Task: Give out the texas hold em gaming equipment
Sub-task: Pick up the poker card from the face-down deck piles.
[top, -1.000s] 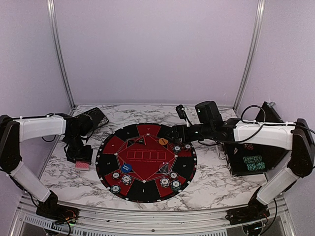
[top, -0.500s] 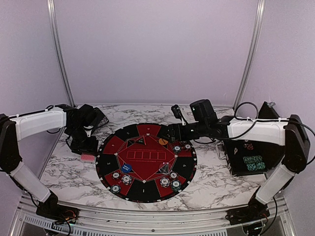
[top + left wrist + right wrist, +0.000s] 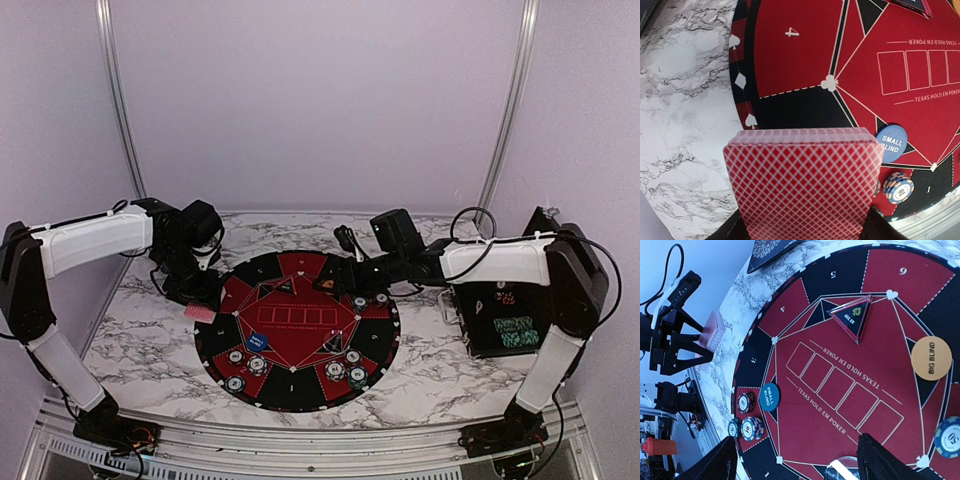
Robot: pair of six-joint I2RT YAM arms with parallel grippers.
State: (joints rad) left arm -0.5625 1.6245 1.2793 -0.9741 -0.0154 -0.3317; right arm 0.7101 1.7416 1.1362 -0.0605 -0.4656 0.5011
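My left gripper [image 3: 197, 297] is shut on a deck of red-backed playing cards [image 3: 800, 185], which hangs over the left rim of the round mat [image 3: 300, 265] by seat 4. The same deck [image 3: 199, 313] shows pink in the top view. My right gripper [image 3: 800, 465] stands open over the mat's far right part, nothing between its fingers. An orange BIG BLIND disc [image 3: 931, 358] lies just ahead of it. A blue SMALL BLIND marker [image 3: 768, 396] and striped chip stacks [image 3: 751, 428] sit at the near left of the mat. More chips [image 3: 352, 368] lie near right.
A black-and-red ALL IN triangle [image 3: 852, 316] lies near the mat's far side. A black box-shaped case [image 3: 510, 322] stands at the right on the marble table [image 3: 140, 350]. A dark patterned lid [image 3: 771, 248] lies at the back left, partly behind my left arm.
My left gripper has carried the deck right and away, from the bare marble to the mat's left rim. My right gripper has slid left over the mat, its jaws narrowing slightly.
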